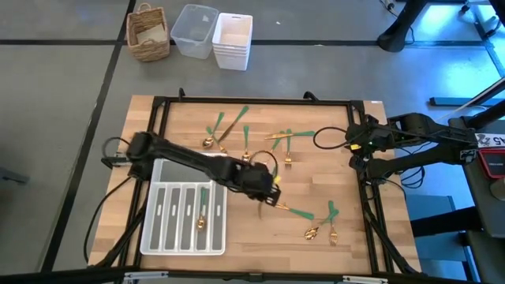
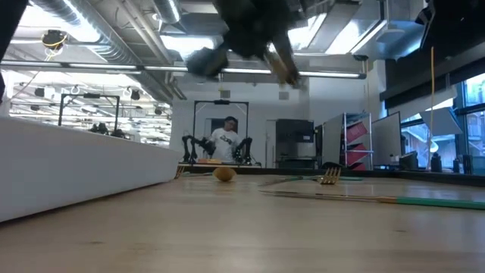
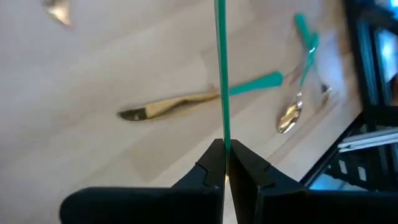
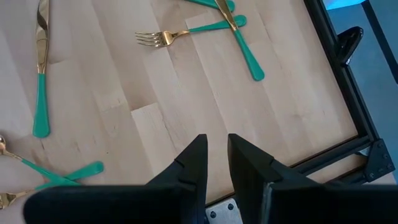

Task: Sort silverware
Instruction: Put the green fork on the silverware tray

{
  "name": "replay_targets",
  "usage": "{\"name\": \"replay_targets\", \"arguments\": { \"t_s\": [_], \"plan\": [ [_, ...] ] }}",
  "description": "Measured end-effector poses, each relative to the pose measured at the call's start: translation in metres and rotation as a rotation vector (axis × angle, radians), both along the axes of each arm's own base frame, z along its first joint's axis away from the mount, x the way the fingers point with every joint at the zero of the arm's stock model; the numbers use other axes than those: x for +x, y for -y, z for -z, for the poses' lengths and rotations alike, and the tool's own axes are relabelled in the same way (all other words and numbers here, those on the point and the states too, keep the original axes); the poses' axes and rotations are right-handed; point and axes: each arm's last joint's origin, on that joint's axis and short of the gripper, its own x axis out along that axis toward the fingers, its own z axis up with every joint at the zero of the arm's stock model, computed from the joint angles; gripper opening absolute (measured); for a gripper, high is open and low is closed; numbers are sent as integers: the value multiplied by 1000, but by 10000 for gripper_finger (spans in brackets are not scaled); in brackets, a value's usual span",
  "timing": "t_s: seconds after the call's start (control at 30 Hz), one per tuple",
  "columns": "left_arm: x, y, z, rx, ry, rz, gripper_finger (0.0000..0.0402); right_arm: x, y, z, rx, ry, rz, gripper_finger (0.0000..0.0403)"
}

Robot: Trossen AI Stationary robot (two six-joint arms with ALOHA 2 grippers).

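Even overhead light is washing the wooden table in the high view, throwing only soft shadows, while a cold blue glow is spilling in at the far right corner. In the low view ceiling strip lights are glaring, the left arm overhead is smearing into a dark blur, and the near tabletop is sitting out of focus. The left wrist view is running soft and streaky, the knife on the wood blurring, while the right wrist view is staying bright and crisp.
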Motion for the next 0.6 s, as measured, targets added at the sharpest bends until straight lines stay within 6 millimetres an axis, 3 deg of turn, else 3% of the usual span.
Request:
{"name": "replay_targets", "arguments": {
  "t_s": [0.13,0.3,0.4,0.6],
  "plan": [
    [-41,4,-47,69,7,-47,2,0,0,0,5,1,-2,65],
    [-95,24,-74,130,-73,-123,1,0,0,0,14,2,-5,65],
    [-125,40,-84,138,-107,-160,1,0,0,0,16,2,-6,65],
    [-170,80,-83,139,-167,-228,0,4,-1,-2,36,49,-16,65]
  ]
}}
